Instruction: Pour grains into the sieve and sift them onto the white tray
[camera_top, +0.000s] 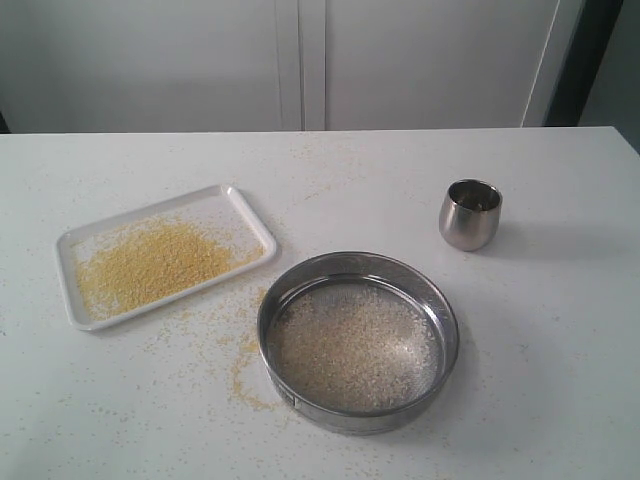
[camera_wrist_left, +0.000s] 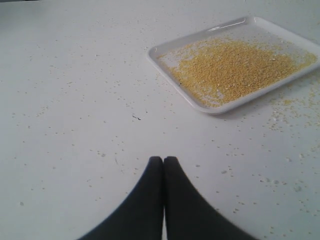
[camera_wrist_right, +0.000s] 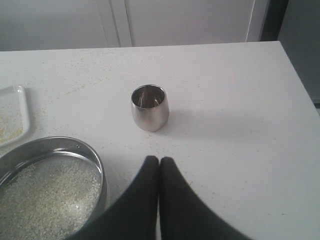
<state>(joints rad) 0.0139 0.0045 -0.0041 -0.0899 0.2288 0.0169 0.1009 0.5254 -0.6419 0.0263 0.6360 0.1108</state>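
The sieve (camera_top: 358, 415) stands on the table at front centre, with pale off-white grains (camera_top: 350, 350) lying on its mesh. The white tray (camera_top: 243, 215) lies to its left, covered with fine golden-yellow grains (camera_top: 150, 265). Neither arm shows in the exterior view. In the left wrist view my left gripper (camera_wrist_left: 163, 160) is shut and empty over bare table, well apart from the white tray (camera_wrist_left: 215, 108). In the right wrist view my right gripper (camera_wrist_right: 159, 160) is shut and empty, beside the sieve (camera_wrist_right: 95, 165).
A small steel cup (camera_top: 470, 214) stands upright to the back right of the sieve; it also shows as the cup (camera_wrist_right: 149, 107) beyond my right gripper. Spilled yellow grains (camera_top: 240, 375) lie scattered on the table between tray and sieve. The table's right edge (camera_wrist_right: 300, 75) is near.
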